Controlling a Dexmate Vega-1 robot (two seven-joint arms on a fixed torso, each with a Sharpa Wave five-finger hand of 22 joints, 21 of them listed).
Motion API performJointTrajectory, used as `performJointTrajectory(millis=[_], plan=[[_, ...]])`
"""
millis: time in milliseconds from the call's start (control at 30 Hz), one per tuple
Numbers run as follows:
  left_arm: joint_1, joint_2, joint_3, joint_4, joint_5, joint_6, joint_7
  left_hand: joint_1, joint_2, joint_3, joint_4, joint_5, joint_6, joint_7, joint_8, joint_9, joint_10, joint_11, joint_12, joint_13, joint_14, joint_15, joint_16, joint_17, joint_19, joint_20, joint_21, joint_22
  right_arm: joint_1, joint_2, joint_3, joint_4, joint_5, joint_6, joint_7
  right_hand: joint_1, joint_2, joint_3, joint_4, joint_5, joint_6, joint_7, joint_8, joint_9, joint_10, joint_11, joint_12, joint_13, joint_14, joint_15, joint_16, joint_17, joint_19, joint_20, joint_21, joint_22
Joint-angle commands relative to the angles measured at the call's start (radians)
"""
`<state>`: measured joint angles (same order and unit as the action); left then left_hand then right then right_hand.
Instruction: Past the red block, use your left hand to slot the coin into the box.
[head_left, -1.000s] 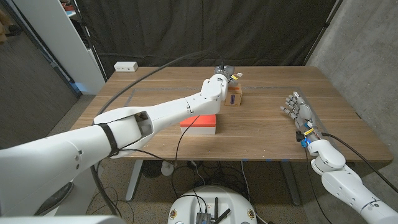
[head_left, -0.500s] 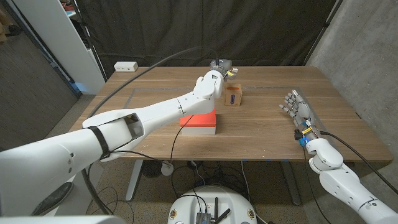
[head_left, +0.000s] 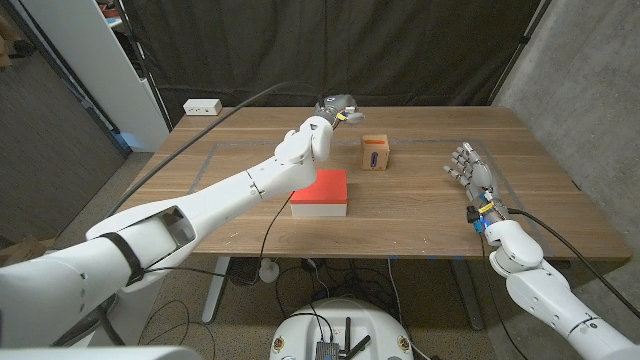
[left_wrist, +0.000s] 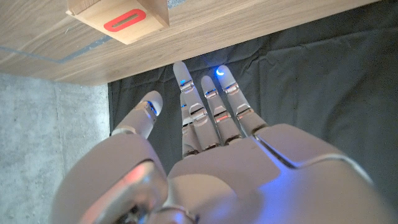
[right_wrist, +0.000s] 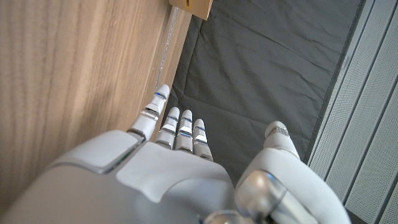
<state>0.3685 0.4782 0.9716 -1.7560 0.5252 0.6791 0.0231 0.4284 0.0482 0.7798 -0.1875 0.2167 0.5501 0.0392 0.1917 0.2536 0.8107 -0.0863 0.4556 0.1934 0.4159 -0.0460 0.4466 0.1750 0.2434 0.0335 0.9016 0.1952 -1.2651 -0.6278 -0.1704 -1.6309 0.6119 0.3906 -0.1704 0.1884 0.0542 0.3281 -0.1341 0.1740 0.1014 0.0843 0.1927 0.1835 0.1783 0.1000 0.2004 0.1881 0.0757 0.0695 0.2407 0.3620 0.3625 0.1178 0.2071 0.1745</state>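
the small wooden box (head_left: 375, 153) stands on the wooden table (head_left: 420, 215), its top face carrying a coloured oval ring around the slot; in the left wrist view the same box (left_wrist: 118, 18) shows that ring in red. the coin cannot be made out in any picture, so whether it sits in the box cannot be told. the red block (head_left: 321, 190), with its white lower edge, lies nearer the robot than the box and a little to the box's left. the left hand (head_left: 334, 108) hangs beyond the box and to its left, near the table's far edge, apart from the box; the left wrist view shows its fingers (left_wrist: 211, 106) stretched out straight and slightly spread, with nothing between them. the right hand (head_left: 472, 170) is well to the right of the box, near the table's right side, fingers extended and apart, holding nothing; in the right wrist view this hand (right_wrist: 180, 155) shows the thumb standing away from the other fingers.
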Motion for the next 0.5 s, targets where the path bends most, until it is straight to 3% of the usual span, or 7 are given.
performJointTrajectory(millis=[33,100,233,467,500], plan=[[0.25,0.172,-0.279,-0.175,-0.254,-0.221,0.08,0.02,-0.013,-0.04,0.008,-0.008,-0.072,0.015,-0.01,-0.019,-0.435,0.088,-0.06,0.002,-0.078,0.002,-0.052,0.002,-0.086,-0.028,-0.061,-0.026,0.022,0.022,-0.043,-0.017,-0.06,0.007,-0.026,0.001,0.012,0.004,-0.007,0.005,0.005,-0.003,0.004,0.002,0.009,0.003,0.004,0.006,0.008,-0.002,0.004,0.0,0.005,0.004,0.0,0.005],[0.285,0.197,-0.313,-0.183,-0.285,-0.268,0.097,0.019,-0.02,-0.056,0.009,-0.011,-0.095,0.012,-0.011,-0.026,-0.456,0.092,-0.077,0.002,-0.094,0.003,-0.066,0.001,-0.107,-0.041,-0.08,-0.028,0.026,0.025,-0.053,-0.017,-0.078,0.011,-0.03,0.001,0.012,0.004,-0.007,0.005,0.005,-0.003,0.004,0.002,0.009,0.003,0.004,0.006,0.008,-0.002,0.004,0.0,0.005,0.004,0.0,0.005],[0.339,0.242,-0.372,-0.175,-0.356,-0.376,0.106,-0.02,-0.05,-0.119,0.023,-0.022,-0.181,0.02,-0.016,-0.048,-0.537,0.108,-0.139,-0.001,-0.165,0.01,-0.117,0.003,-0.158,-0.066,-0.139,-0.029,0.031,0.034,-0.069,-0.025,-0.101,0.008,-0.046,0.001,0.012,0.004,-0.007,0.005,0.005,-0.003,0.004,0.002,0.009,0.003,0.004,0.006,0.008,-0.002,0.004,0.0,0.005,0.004,0.0,0.005],[0.423,0.27,-0.462,-0.101,-0.503,-0.588,0.115,-0.101,-0.081,-0.195,0.037,-0.033,-0.306,0.015,-0.017,-0.066,-0.656,0.114,-0.221,-0.002,-0.283,0.032,-0.204,0.004,-0.25,-0.074,-0.236,-0.028,0.028,0.033,-0.078,-0.061,-0.134,-0.003,-0.075,0.001,0.012,0.004,-0.007,0.005,0.005,-0.003,0.004,0.002,0.009,0.003,0.004,0.006,0.008,-0.002,0.004,0.0,0.005,0.004,0.0,0.005],[0.432,0.271,-0.472,-0.088,-0.525,-0.617,0.111,-0.122,-0.087,-0.211,0.039,-0.035,-0.323,0.005,-0.014,-0.068,-0.69,0.089,-0.24,-0.002,-0.306,0.031,-0.223,0.004,-0.257,-0.075,-0.258,-0.028,0.026,0.032,-0.079,-0.066,-0.135,-0.001,-0.073,0.001,0.012,0.004,-0.007,0.005,0.005,-0.003,0.004,0.002,0.009,0.003,0.004,0.006,0.008,-0.002,0.004,0.0,0.005,0.004,0.0,0.005]])
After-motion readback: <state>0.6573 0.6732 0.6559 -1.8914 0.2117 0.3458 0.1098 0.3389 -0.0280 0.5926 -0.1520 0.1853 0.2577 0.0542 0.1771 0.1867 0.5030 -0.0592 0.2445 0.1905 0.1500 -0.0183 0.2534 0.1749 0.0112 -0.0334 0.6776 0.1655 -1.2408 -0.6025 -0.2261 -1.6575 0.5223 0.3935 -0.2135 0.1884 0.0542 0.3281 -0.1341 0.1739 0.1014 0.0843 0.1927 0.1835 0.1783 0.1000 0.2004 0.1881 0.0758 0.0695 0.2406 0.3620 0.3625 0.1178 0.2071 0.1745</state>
